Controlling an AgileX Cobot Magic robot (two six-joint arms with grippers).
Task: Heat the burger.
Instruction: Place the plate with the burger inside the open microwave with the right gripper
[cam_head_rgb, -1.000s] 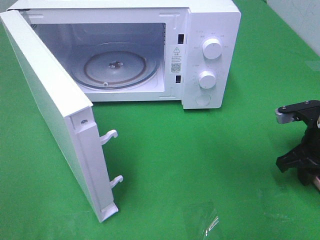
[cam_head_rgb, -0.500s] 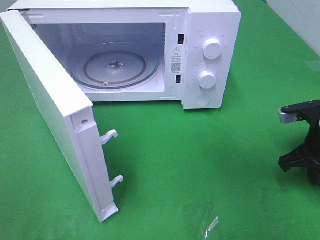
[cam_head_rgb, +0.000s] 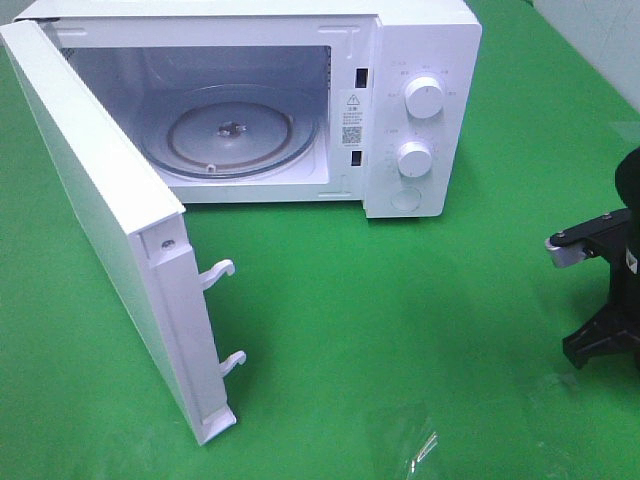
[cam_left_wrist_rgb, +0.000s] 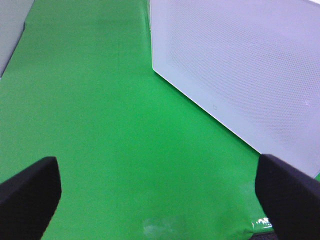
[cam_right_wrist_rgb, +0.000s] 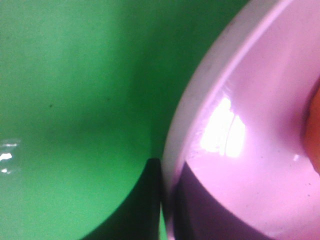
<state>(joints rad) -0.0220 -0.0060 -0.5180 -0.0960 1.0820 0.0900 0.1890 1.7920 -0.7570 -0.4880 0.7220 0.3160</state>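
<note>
While the microwave (cam_head_rgb: 400, 100) stands on the green cloth (cam_head_rgb: 400, 320) with its door (cam_head_rgb: 110, 220) swung wide and the glass turntable (cam_head_rgb: 230, 135) showing, the right gripper (cam_right_wrist_rgb: 167, 175) pinches the rim of the pink plate (cam_right_wrist_rgb: 250, 165): one dark finger (cam_right_wrist_rgb: 145, 210) lies outside the rim, the other on its inner face. Of the burger (cam_right_wrist_rgb: 315, 130) only an orange-brown sliver shows, on the plate inward of the pinched rim. From the high camera the right arm (cam_head_rgb: 605, 300) sits at the cloth's right edge, well apart from the microwave; plate and burger fall outside that view. The left gripper (cam_left_wrist_rgb: 160, 195) hangs spread wide over the cloth, beside the door's outer face
</note>
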